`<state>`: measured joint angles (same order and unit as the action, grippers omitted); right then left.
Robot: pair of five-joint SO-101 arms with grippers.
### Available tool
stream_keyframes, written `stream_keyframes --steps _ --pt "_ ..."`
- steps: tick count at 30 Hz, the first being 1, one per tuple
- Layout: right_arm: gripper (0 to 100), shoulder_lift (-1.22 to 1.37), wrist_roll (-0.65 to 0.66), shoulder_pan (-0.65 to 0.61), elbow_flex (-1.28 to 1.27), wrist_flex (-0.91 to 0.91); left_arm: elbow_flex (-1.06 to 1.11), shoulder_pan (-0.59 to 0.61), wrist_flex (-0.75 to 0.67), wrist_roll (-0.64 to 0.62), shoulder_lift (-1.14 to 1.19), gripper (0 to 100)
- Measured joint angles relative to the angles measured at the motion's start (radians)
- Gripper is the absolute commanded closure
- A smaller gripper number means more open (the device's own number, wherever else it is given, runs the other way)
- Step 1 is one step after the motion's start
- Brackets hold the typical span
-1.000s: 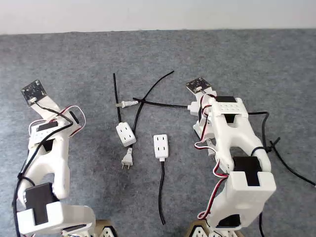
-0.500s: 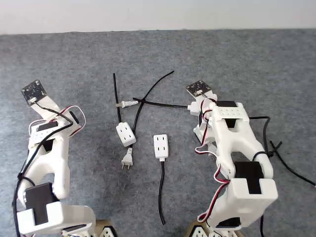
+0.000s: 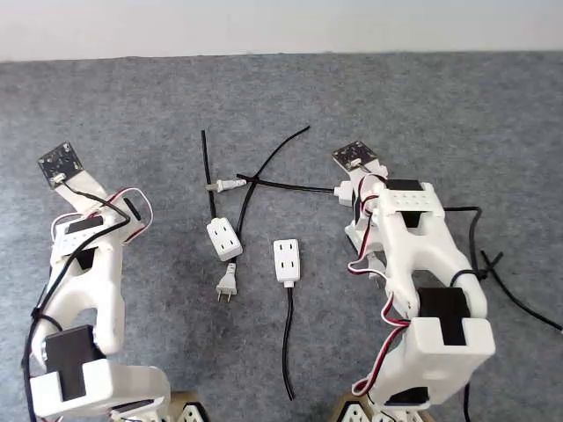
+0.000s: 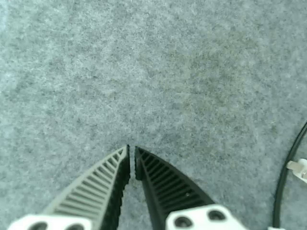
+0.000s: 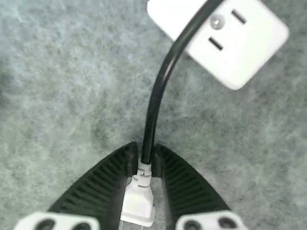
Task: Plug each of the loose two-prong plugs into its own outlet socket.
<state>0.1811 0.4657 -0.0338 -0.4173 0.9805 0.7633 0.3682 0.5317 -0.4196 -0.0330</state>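
My right gripper (image 5: 144, 146) is shut on a white two-prong plug (image 5: 138, 199). The plug's black cord (image 5: 158, 96) runs out past the fingertips and over a white outlet block (image 5: 235, 43) lying on the carpet beyond. In the high view, two white outlet blocks (image 3: 223, 238) (image 3: 287, 260) lie between the arms. One loose plug (image 3: 227, 283) lies just in front of the left block, and another plug (image 3: 220, 185) lies behind it. My left gripper (image 4: 132, 149) is shut on nothing, over bare grey carpet at the far left.
Black cords (image 3: 264, 163) cross on the carpet behind the outlets, and one cord (image 3: 288, 343) trails toward the front edge. More cable (image 3: 506, 286) lies to the right of the right arm (image 3: 413, 255). A cord and white plug end (image 4: 298, 168) lie beside my left gripper.
The right arm has shifted slightly toward the front and right and its gripper has closed on the plug. The left arm and the loose plugs have not moved.
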Motion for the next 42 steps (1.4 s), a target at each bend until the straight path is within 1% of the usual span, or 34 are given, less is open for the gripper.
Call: stream_keyframes --steps 4,11,14,17,28,34,37,42 --pt "99.1 0.0 -0.012 0.018 0.0 0.0 0.0 0.0 0.0 0.0 0.0 98" --pt "99.1 0.0 -0.012 0.015 0.0 0.003 0.0 0.0 0.0 0.0 0.0 98" --pt "99.1 -0.015 -0.023 0.009 0.0 0.061 0.0 0.0 0.0 0.0 0.0 98" --pt "99.1 -0.068 -0.063 -0.032 0.023 0.144 0.0 0.0 0.0 0.0 0.0 98" --pt "99.1 -0.439 -0.216 -0.299 0.043 0.364 0.0 0.0 0.0 0.0 0.003 98" --pt "99.1 -0.637 -0.253 -0.485 0.043 0.496 -0.025 -0.028 0.002 0.0 0.035 98" --pt "99.1 -0.73 -0.253 -0.555 0.043 0.543 -0.118 -0.044 0.072 0.002 0.103 98" --pt "99.1 -0.898 -0.209 -0.684 0.043 0.571 -0.385 -0.083 0.281 0.0 0.311 98"
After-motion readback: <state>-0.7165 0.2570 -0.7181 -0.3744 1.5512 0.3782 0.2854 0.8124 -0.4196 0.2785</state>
